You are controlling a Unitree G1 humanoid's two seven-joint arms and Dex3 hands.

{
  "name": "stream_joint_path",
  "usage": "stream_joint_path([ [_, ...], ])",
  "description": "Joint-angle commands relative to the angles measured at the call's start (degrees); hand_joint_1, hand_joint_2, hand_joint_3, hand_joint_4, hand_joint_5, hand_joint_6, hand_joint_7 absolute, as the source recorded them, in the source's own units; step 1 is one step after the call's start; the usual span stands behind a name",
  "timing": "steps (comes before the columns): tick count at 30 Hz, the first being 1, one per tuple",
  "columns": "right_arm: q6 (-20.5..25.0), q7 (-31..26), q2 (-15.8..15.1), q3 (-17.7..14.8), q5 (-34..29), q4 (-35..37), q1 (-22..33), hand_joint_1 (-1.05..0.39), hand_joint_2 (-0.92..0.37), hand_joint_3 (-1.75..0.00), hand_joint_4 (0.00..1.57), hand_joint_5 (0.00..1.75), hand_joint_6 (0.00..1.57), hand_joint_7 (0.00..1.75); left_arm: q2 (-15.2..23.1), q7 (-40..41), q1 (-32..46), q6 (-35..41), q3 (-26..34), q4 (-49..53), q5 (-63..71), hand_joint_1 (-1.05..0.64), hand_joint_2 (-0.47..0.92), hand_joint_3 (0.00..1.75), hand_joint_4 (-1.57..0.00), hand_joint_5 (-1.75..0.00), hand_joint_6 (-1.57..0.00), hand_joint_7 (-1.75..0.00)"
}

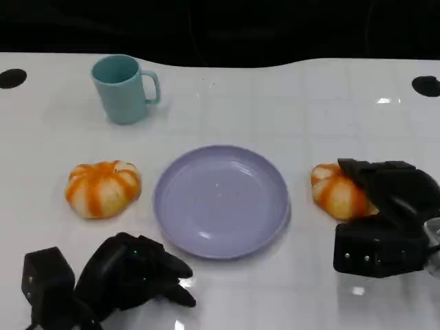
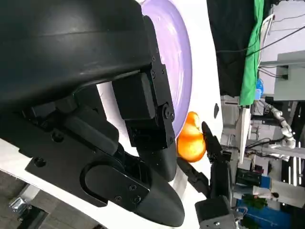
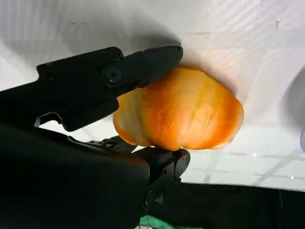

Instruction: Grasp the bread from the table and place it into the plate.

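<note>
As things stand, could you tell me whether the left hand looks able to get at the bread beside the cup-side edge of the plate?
Probably yes: the left hand is held partly open just below that bread, with only bare table between them.

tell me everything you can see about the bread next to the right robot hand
The round orange bread with pale stripes is a lobed, pumpkin-like bun with a smooth, glossy crust. It sits on the white table, just right of the lilac round plate and apart from its rim. The right robot hand is around it: in the right wrist view, black fingers stand open on either side of the bun, still closing on it. It looks whole and not yet lifted.
</note>
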Motion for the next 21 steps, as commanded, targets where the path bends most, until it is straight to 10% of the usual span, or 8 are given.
stream_joint_path([
  [1, -3.1, -6.1, -0.2, -0.1, 0.9, 1.4, -0.3, -0.18, -0.92, -0.12, 0.84, 1.14, 1.05, 0.17, 0.8, 0.7, 0.9, 0.0, -0.1, -0.7, 0.3, -1.05, 0.79, 0.00, -1.57, -0.22, -1.55, 0.00],
  [3, -4.2, -9.2, -0.3, 0.5, 0.2, 2.0, -0.4, -0.18, -0.92, -0.14, 0.84, 1.22, 1.10, 0.18, 0.9, 0.7, 0.9, -0.1, -0.2, -0.7, 0.4, -1.05, 0.79, 0.00, -1.57, -0.22, -1.55, 0.00],
  [4, -4.9, -11.3, -0.4, 0.9, -0.3, 2.2, -0.4, -0.15, -0.84, -0.30, 0.87, 1.53, 0.96, 0.92, 0.9, 0.7, 0.9, -0.2, -0.3, -0.7, 0.5, -1.05, 0.79, 0.00, -1.57, -0.22, -1.55, 0.00],
  [7, -6.5, -16.1, -0.3, 1.2, -0.6, 2.4, -0.5, -0.14, -0.59, -0.76, 0.89, 1.72, 0.73, 1.64, 0.8, 0.7, 0.8, -0.3, -0.3, -0.7, 0.5, -1.05, 0.80, 0.01, -1.57, -0.22, -1.55, 0.00],
  [21, -9.7, -22.2, -0.3, 1.7, -0.2, 0.8, -1.8, -0.13, -0.32, -1.13, 0.93, 1.75, 0.69, 1.74, 0.4, 1.1, 0.8, 0.4, -0.2, -0.8, 0.3, -1.05, 0.79, 0.00, -1.57, -0.23, -1.56, -0.01],
])
